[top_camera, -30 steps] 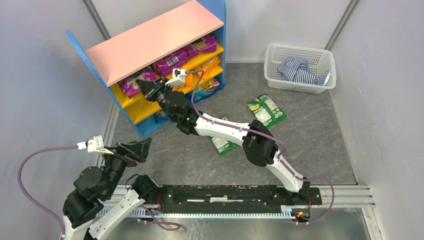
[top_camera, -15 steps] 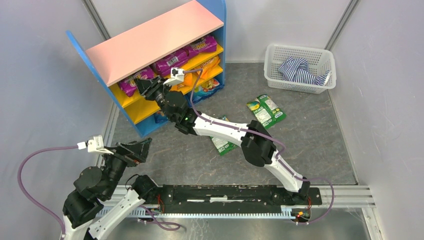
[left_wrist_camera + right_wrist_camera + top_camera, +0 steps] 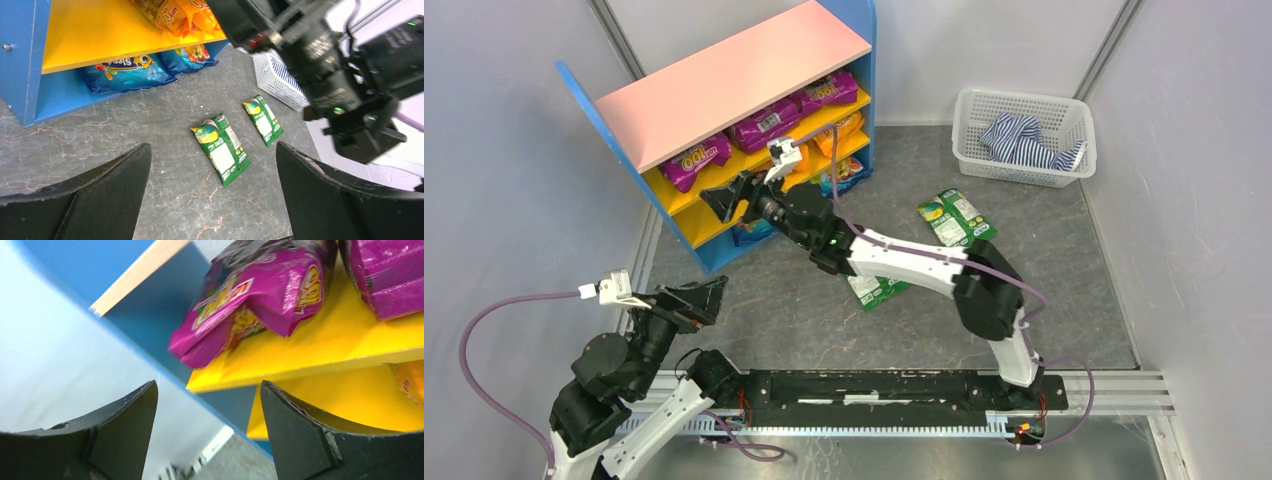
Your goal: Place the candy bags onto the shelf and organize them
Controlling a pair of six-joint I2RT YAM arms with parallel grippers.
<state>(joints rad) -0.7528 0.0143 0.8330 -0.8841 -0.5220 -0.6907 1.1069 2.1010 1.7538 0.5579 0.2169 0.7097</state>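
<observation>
The shelf (image 3: 724, 75) stands at the back left. Three purple candy bags (image 3: 694, 160) (image 3: 764, 122) (image 3: 829, 92) lie on its top yellow board, orange ones (image 3: 839, 125) on the middle board, and blue ones (image 3: 844, 172) at the bottom. Two green bags (image 3: 954, 220) (image 3: 874, 290) lie flat on the floor. My right gripper (image 3: 724, 203) hangs open just in front of the shelf's left end, below the leftmost purple bag (image 3: 255, 300), holding nothing. The left gripper (image 3: 699, 300) stays open near its base, with the green bags (image 3: 220, 147) (image 3: 262, 119) ahead of it.
A white mesh basket (image 3: 1024, 135) with a striped cloth (image 3: 1019, 140) stands at the back right. Grey walls close in on both sides. The right arm (image 3: 325, 60) stretches across the floor between the green bags to the shelf.
My right gripper has opened and let go of the purple bag on the top yellow board's left end, then drawn back down and away from the shelf. The left arm has not moved.
</observation>
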